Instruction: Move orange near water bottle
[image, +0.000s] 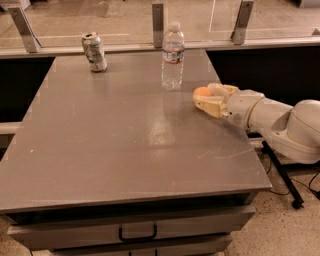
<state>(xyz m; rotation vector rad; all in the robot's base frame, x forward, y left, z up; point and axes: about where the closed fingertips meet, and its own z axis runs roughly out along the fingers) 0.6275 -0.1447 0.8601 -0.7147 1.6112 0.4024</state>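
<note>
The orange (201, 92) is a small round fruit held between the cream fingers of my gripper (206, 97), low over the right side of the grey table (115, 145). The gripper is shut on it; the white arm reaches in from the right. The water bottle (173, 56) stands upright at the back of the table, clear with a white cap and a blue-and-white label. The orange is to the right of the bottle and a little nearer the front, a short gap apart.
A silver drink can (94, 51) stands at the back left of the table. A rail with metal posts and glass panels (158, 22) runs behind the table. A drawer with a dark handle (137, 233) is below the front edge.
</note>
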